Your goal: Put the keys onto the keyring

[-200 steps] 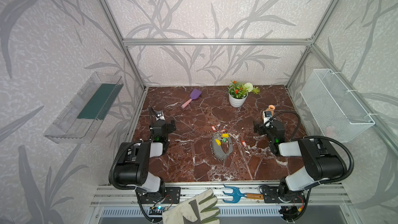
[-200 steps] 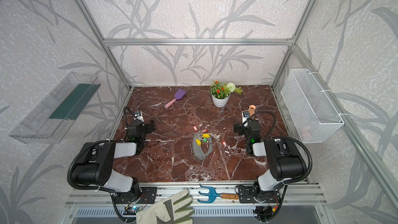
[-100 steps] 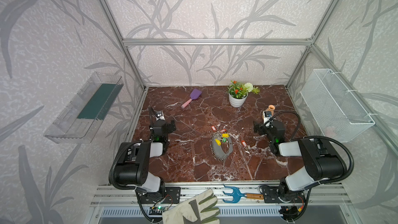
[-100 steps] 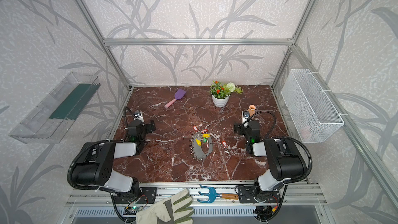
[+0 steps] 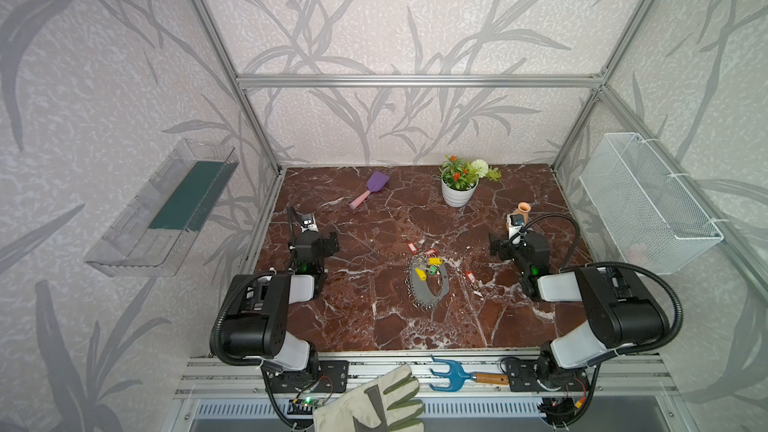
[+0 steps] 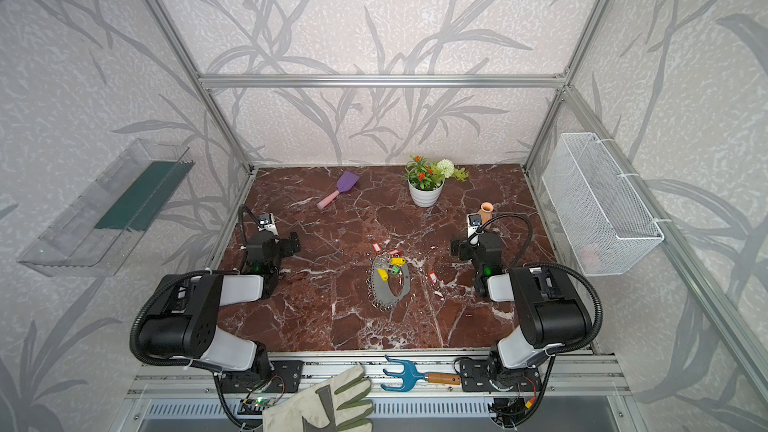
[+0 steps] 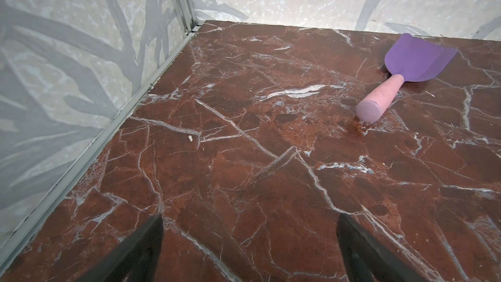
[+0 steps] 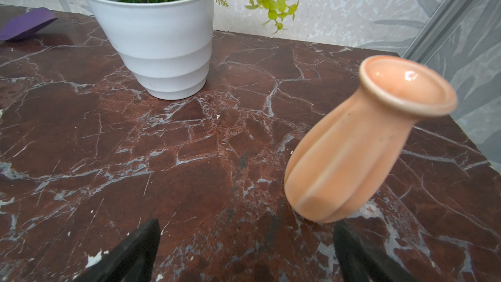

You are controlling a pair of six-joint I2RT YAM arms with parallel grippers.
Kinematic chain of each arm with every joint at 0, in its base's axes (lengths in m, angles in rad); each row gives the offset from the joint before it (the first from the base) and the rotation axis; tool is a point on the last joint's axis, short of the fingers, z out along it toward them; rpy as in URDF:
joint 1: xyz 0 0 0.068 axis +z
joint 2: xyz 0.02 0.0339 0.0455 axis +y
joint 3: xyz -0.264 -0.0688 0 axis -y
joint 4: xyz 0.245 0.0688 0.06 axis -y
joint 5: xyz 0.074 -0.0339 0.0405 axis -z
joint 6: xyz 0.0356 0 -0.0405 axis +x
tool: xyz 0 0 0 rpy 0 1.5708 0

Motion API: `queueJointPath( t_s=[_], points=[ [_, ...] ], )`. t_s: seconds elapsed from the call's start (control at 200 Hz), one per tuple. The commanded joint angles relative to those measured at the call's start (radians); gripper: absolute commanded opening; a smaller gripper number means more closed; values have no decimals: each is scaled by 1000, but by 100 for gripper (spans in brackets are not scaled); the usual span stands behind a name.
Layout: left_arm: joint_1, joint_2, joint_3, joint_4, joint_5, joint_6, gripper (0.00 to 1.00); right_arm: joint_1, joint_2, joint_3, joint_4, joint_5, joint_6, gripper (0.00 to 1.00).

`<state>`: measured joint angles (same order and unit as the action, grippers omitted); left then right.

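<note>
The grey C-shaped keyring [image 5: 428, 289] [image 6: 389, 290], fringed with small silver rings, lies flat mid-table in both top views. Two yellow keys [image 5: 434, 261] and a green key [image 5: 432, 270] rest on its far end. A red key [image 5: 412, 247] lies just beyond it, another red key [image 5: 470, 276] to its right. My left gripper [image 5: 313, 240] [image 7: 249, 217] stands open and empty over bare marble at the left. My right gripper [image 5: 517, 243] [image 8: 246, 223] is open and empty at the right, just short of a vase. Neither wrist view shows keys or keyring.
A peach vase [image 8: 360, 145] [image 5: 521, 209] stands right before my right gripper, a white flower pot [image 5: 458, 195] beyond it. A purple spatula [image 5: 370, 189] [image 7: 406, 63] lies at the back. A glove [image 5: 374, 405] and blue hand fork [image 5: 457, 374] lie on the front rail.
</note>
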<state>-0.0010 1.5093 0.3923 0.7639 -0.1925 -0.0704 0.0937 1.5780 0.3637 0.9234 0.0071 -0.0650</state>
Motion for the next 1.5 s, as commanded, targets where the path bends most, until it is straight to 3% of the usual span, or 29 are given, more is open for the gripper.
queueJointPath(
  t_s=[0.0, 0.155, 0.18, 0.225, 0.27, 0.31, 0.395, 0.475, 0.555, 0.64, 0.705, 0.81, 0.99, 1.055, 1.14, 1.235, 1.335, 1.405, 1.499],
  points=[
    [1, 9, 25, 17, 5, 13, 99, 5, 6, 15, 44, 8, -7, 99],
    [10, 9, 27, 13, 15, 6, 99, 2, 4, 13, 50, 32, 5, 99],
    [11, 9, 26, 14, 16, 6, 99, 6, -8, 11, 49, 73, 15, 99],
    [10, 7, 23, 23, 9, 7, 99, 29, -94, 20, -42, 251, 45, 99],
    [5, -15, 22, 18, -51, -2, 99, 31, -194, 47, -164, 287, 58, 99],
    [-4, -60, 46, -60, -133, -14, 99, 31, -274, 78, -291, 294, 59, 99],
    [-31, -177, 137, -321, -241, -55, 99, 33, -409, 106, -379, 290, 122, 99],
    [-57, -256, 211, -542, -344, -247, 99, 34, -502, 128, -471, 270, 249, 99],
    [-59, -310, 294, -839, -350, -573, 99, 29, -557, 147, -554, 252, 364, 99],
    [-76, -355, 291, -949, -263, -806, 99, 17, -608, 116, -559, 234, 520, 99],
    [-97, -401, 253, -908, -112, -859, 99, 11, -648, 93, -547, 137, 541, 99],
    [-217, -448, 278, -958, -17, -795, 99, 32, -691, 103, -653, 3, 589, 99],
    [-326, -457, 209, -936, 349, -689, 90, 208, -721, 146, -900, 32, 520, 99],
    [-367, -443, 157, -839, 450, -641, 87, 241, -714, 155, -942, -6, 507, 99],
    [-412, -437, 85, -682, 481, -609, 83, 259, -695, 157, -982, -79, 507, 99],
    [-458, -421, 33, -545, 430, -582, 77, 281, -673, 160, -1001, -159, 527, 99],
    [-479, -333, 83, -591, 511, -511, 75, 322, -646, 169, -1034, -174, 540, 99],
    [-509, -246, 130, -620, 590, -452, 69, 343, -618, 166, -1040, -183, 549, 100],
    [-578, -163, 186, -676, 568, -377, 61, 350, -585, 149, -1016, -194, 545, 100]
  ],
)
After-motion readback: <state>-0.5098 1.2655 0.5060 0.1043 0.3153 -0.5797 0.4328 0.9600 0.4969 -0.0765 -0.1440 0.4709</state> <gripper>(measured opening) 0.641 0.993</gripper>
